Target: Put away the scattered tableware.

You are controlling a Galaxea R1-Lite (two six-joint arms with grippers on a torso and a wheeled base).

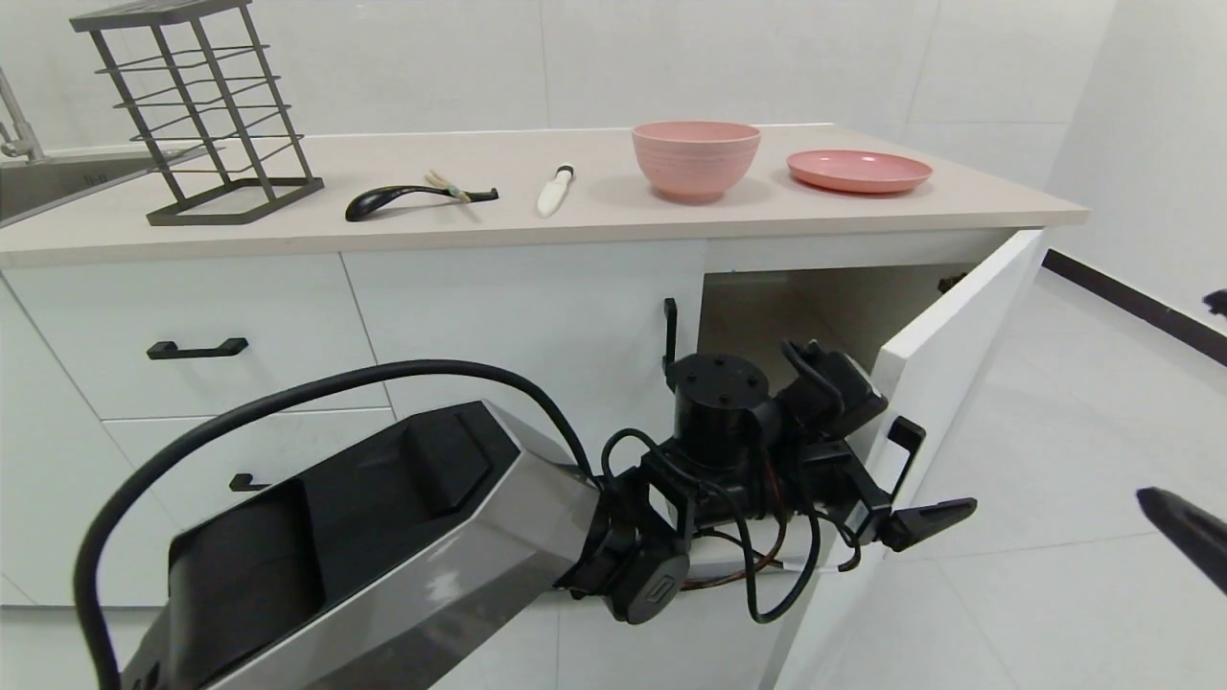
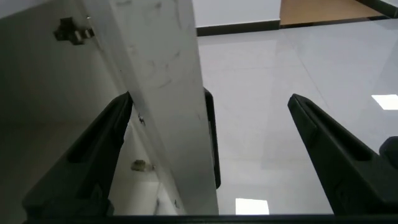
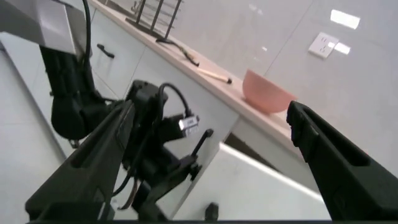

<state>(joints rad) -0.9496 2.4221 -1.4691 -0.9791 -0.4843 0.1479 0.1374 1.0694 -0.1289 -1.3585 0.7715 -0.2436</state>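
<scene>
The left gripper (image 1: 887,508) is seen low down at the free edge of the open cabinet door (image 1: 959,316). Its jaws are spread wide with the door's edge sat between them and nothing clamped. In the left wrist view one finger (image 2: 93,162) is on the inner side of the panel and the other finger (image 2: 336,155) is out over the floor (image 2: 273,112), with the black handle (image 2: 212,137) just beside the edge; whether either finger touches the door can't be made out, tbh. The right gripper (image 3: 210,112) is held wide open too, empty, off to the right and well apart from the door, over bare tile. All the tableware is laid out on the counter (image 1: 288,230). The pink bowl (image 1: 696,158) is above the cupboard opening (image 1: 815,307), and the pink plate (image 1: 859,171) is beside it near the counter's right end. The black spoon (image 1: 383,199) is touching the chopsticks (image 1: 449,184), and a small white utensil (image 1: 555,190) lies between those and the bowl. A wire rack (image 1: 206,115) is stood at the left by the sink (image 1: 57,177).
</scene>
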